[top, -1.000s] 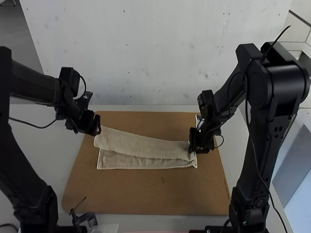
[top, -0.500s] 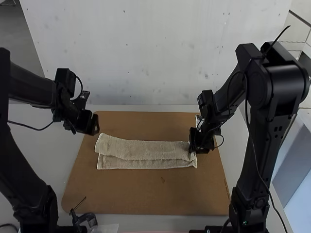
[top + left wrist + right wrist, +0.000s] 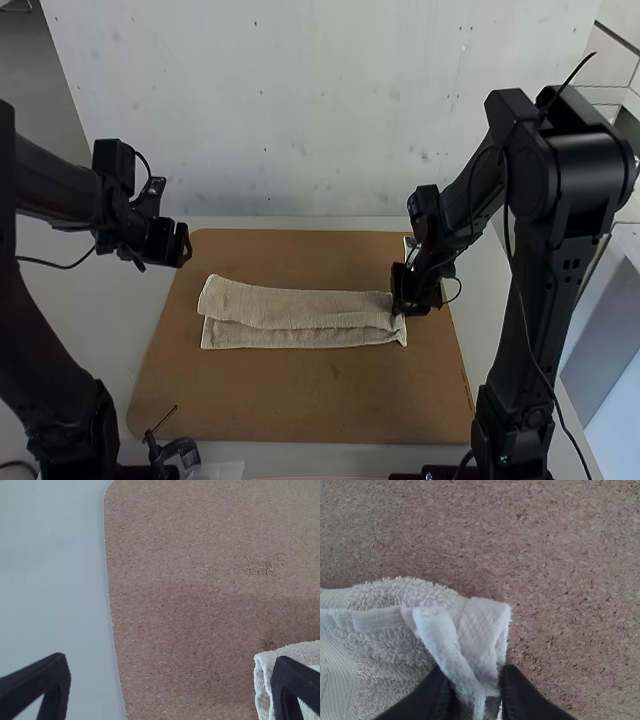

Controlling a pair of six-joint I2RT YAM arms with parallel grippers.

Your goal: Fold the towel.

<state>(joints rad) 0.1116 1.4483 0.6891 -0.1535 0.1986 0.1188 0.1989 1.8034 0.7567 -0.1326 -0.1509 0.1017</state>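
The beige towel [image 3: 300,308] lies as a long folded strip, its upper layer leaving a lower strip bare along the near side. My left gripper [image 3: 185,245] is off its left end, above the board's back left. In the left wrist view that gripper [image 3: 172,662] has its fingers wide apart with nothing between them, and a towel corner [image 3: 300,652] shows by one finger. At the towel's right end is my right gripper [image 3: 402,300]. In the right wrist view the gripper [image 3: 474,682] pinches a raised edge of the towel [image 3: 380,650] near its corner.
A brown board [image 3: 300,400] under the towel rests on the pale table [image 3: 100,310]. A small dark clamp-like object [image 3: 178,450] sits at the board's near left edge. A pale wall stands behind the table.
My left gripper has let go of the towel's left end and moved off to the left. That end has dropped from its raised position and lies flatter. The right arm has kept still.
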